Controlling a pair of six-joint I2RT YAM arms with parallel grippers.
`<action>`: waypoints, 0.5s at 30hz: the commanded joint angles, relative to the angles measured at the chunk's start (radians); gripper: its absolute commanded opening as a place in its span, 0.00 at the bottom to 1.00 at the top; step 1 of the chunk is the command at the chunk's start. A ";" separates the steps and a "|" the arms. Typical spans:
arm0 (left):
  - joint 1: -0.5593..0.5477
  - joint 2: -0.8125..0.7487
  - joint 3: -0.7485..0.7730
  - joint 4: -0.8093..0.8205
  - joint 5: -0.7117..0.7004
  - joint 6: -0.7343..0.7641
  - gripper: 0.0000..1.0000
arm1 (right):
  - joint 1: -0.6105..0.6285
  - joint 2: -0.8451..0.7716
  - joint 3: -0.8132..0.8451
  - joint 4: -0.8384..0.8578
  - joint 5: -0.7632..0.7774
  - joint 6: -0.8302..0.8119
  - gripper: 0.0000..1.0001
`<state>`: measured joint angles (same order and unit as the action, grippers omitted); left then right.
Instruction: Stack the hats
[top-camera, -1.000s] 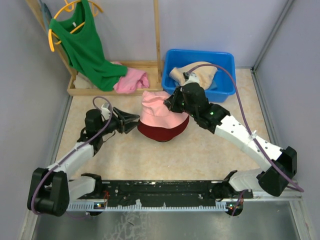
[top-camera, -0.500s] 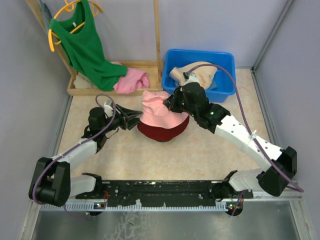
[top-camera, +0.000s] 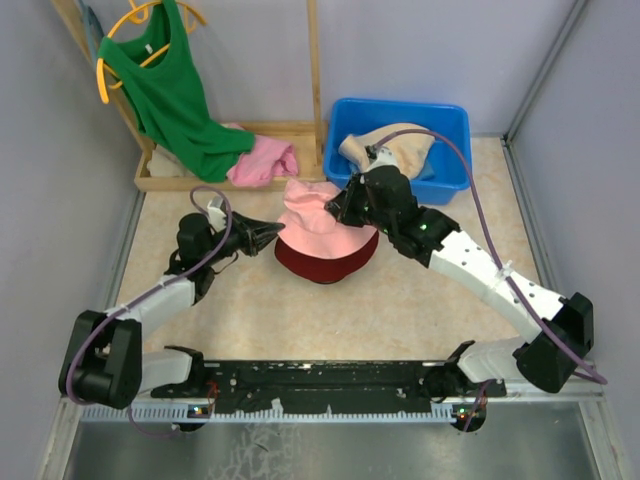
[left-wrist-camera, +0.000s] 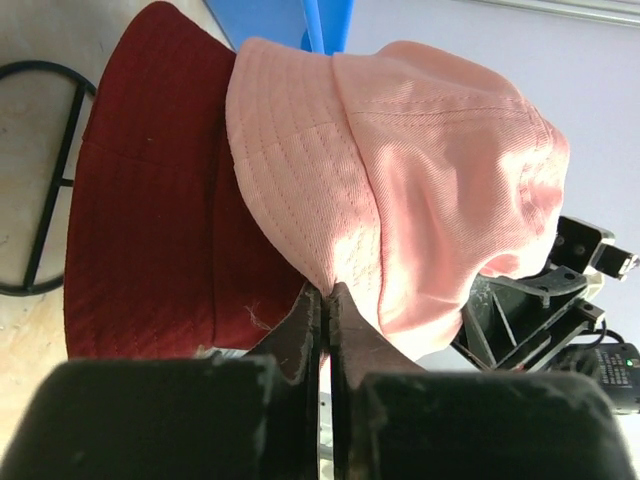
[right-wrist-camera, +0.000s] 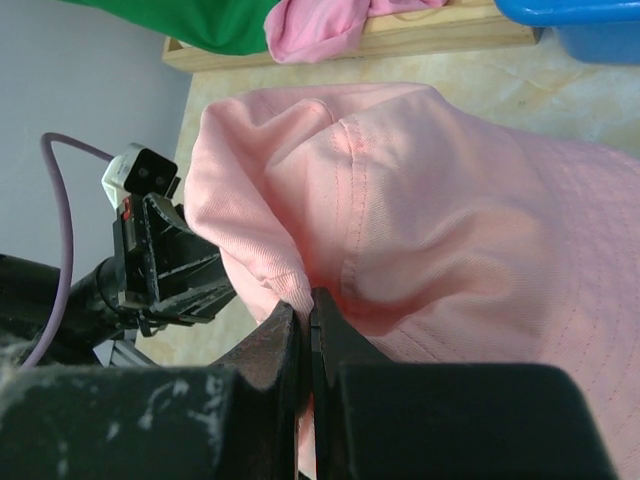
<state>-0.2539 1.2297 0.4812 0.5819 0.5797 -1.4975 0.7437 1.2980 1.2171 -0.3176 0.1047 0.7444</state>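
Hats in view: three; pink hat (top-camera: 318, 222) sits on dark red hat (top-camera: 325, 262) mid-bench (top-camera: 400, 300); beige hat (top-camera: 395, 147) lies in the one blue bin (top-camera: 455, 120), far right. Left hand (top-camera: 272, 232) pressed together on the pink hat's left brim edge; right hand (top-camera: 335, 208) pinching a fold on its right side (both grips clear in the wrist views). One green shirt (top-camera: 170, 95) and one bright pink cloth (top-camera: 262, 162) at the wooden rack (top-camera: 160, 182), far left; stack's far edge near rack base and bin; bare bench on the near side.
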 joint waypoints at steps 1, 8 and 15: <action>-0.004 0.020 0.043 0.012 0.006 0.058 0.00 | -0.003 -0.017 0.002 0.024 -0.011 -0.012 0.01; 0.031 0.040 0.009 0.028 0.080 0.095 0.00 | -0.063 -0.100 -0.014 -0.060 0.103 -0.074 0.55; 0.042 0.117 0.022 0.091 0.167 0.100 0.00 | -0.287 -0.147 -0.027 -0.139 0.068 -0.146 0.72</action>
<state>-0.2188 1.3003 0.4931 0.6094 0.6720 -1.4227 0.5877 1.1950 1.1915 -0.4389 0.1802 0.6483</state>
